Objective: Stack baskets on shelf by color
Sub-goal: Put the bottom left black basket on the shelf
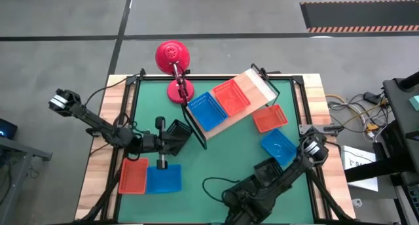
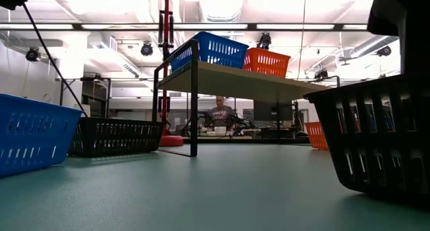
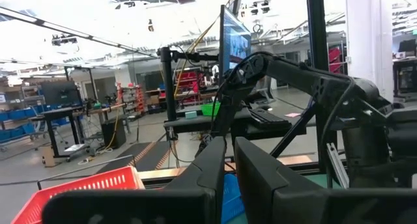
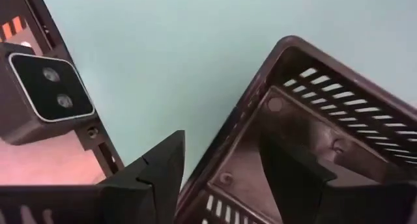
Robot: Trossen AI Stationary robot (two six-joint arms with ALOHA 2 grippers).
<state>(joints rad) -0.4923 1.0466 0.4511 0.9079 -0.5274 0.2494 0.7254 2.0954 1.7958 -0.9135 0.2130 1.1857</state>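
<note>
The left hand [image 1: 175, 137], closed high above a black basket [image 1: 178, 134] mid-tabletop, could clip the shelf [image 1: 255, 87] edge – it stands just beside – while the right hand [image 4: 218, 178], jaws wide astride another black basket's [image 4: 326, 126] wall, may drag it on lifting – rim snagging

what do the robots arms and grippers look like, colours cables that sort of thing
Both arms are dark, jointed links. The left arm ends its far side in a pale metallic cap and trails a black cable; the right arm has a similar silvery joint. The right gripper has flat, angular black fingers.
</note>
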